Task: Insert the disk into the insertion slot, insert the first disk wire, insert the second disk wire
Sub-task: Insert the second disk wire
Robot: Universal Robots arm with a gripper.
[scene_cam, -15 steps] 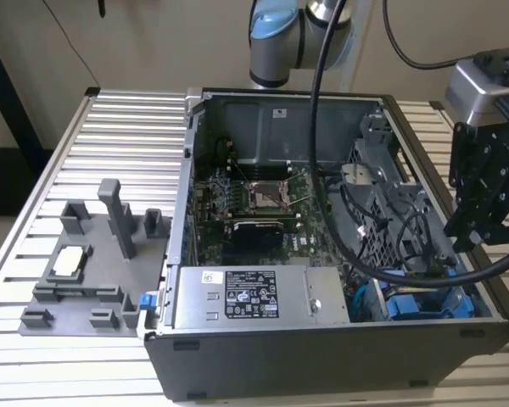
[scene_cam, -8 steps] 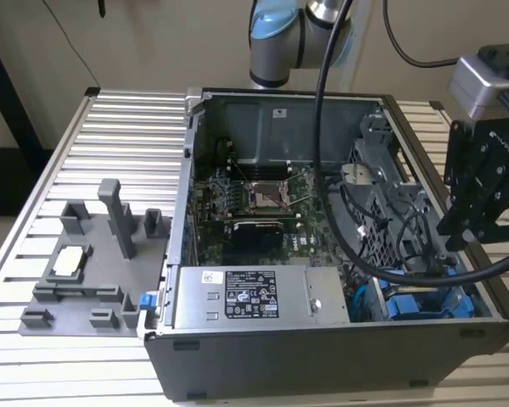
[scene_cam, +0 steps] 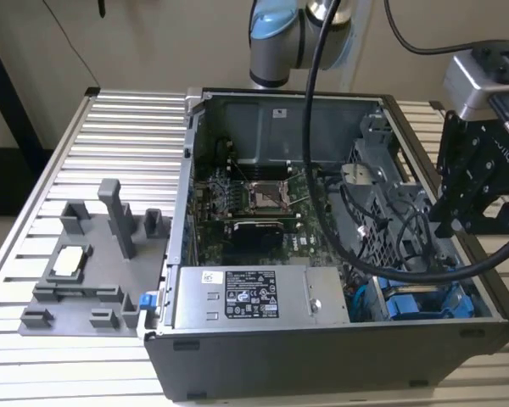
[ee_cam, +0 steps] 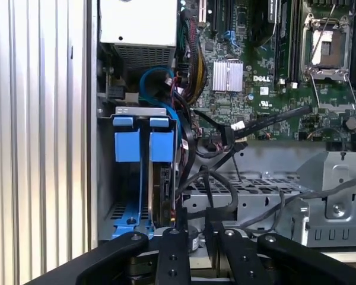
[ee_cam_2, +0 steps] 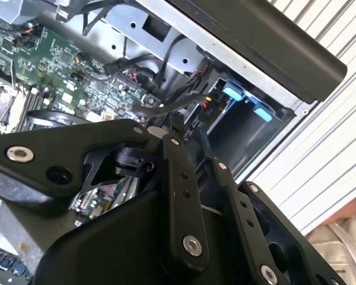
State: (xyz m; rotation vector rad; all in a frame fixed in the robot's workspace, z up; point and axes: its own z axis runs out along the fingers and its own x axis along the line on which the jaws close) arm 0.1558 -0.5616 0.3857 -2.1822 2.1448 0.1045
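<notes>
Disk (ee_cam: 162,147), in blue carrier: seated on edge in insertion slot (ee_cam: 143,111) at a corner of the open computer case (scene_cam: 322,356), just beside a second blue-fronted carrier (ee_cam: 126,146) and near the silver power supply (scene_cam: 246,297). Gripper (scene_cam: 448,227): hovers at the case's edge above black cables (ee_cam: 267,119), near the slot. It holds nothing.
</notes>
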